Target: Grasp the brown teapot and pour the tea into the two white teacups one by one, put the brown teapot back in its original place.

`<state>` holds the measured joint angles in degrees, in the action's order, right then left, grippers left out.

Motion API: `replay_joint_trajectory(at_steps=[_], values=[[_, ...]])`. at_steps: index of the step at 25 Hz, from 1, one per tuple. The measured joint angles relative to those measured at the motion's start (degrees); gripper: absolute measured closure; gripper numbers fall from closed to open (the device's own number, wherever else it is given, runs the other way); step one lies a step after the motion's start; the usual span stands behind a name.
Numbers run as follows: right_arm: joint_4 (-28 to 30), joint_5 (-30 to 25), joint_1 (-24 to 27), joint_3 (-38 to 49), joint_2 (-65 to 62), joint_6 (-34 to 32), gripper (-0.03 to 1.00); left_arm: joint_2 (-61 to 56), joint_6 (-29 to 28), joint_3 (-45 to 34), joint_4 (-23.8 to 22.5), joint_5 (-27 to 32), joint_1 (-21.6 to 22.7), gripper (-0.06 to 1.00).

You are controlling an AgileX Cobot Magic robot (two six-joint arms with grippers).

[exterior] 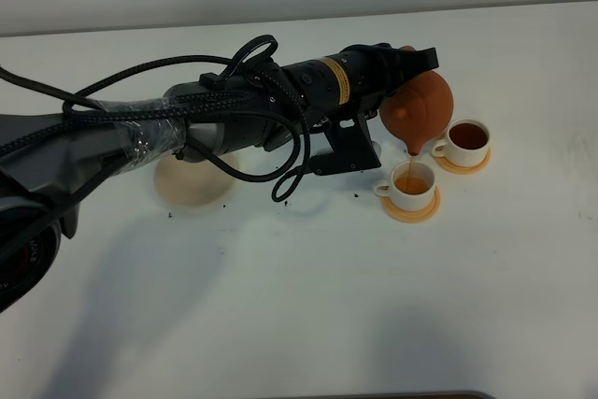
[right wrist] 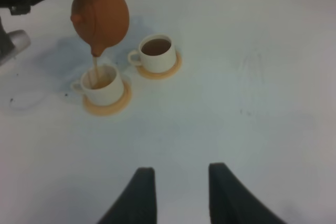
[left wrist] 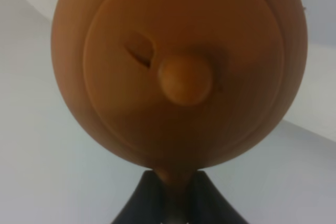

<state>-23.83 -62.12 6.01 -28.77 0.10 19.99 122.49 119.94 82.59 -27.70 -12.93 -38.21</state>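
The left arm [exterior: 187, 128] reaches in from the tabletop's left edge. It lies stretched out low and almost level, with black cables [exterior: 140, 91] looped along it. Under its forearm, left of the tabletop's middle, lies the cream saucer [exterior: 192, 192], half hidden by the arm and well apart from the pot.

Further right, the wrist is rolled over and the left tool [exterior: 411, 55] is pinching the brown teapot [exterior: 422, 105] by its loop handle. In the left wrist view the dark fingers [left wrist: 147, 203] are pressed together on that handle. The lid knob [left wrist: 185, 80] faces the camera and the lid sits in place.

The pot hangs in the air right of the middle, toward the far edge, tipped with its spout straight down. A thin stream of tea [exterior: 412, 163] falls from the spout into the near teacup [exterior: 411, 184], which is partly filled and stands on its orange coaster [exterior: 411, 215]. Just beside it, to the right and nearer the far edge, the second teacup [exterior: 467, 137] stands on its own coaster [exterior: 464, 168], full of dark tea.

The right tool [right wrist: 181, 170] shows only in the right wrist view. Its jaws are spread with nothing between them, and it is above the tabletop [right wrist: 262, 103], well apart from the cups.
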Motion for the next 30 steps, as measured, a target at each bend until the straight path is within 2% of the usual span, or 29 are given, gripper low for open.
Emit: replay_joint_trajectory(at_steps=[11,18,26,30], values=[[0.0,0.0,0.0,0.0,0.0,0.0,0.73,0.0,0.0,0.0,-2.7,-0.1,-0.3,0.83],[0.0,0.0,0.0,0.0,0.0,0.0,0.73,0.0,0.0,0.0,-2.7,-0.1,-0.5,0.83],[0.0,0.0,0.0,0.0,0.0,0.0,0.73,0.0,0.0,0.0,-6.8,-0.1,-0.5,0.83],[0.0,0.0,0.0,0.0,0.0,0.0,0.73,0.0,0.0,0.0,-7.2,-0.1,-0.5,0.83]])
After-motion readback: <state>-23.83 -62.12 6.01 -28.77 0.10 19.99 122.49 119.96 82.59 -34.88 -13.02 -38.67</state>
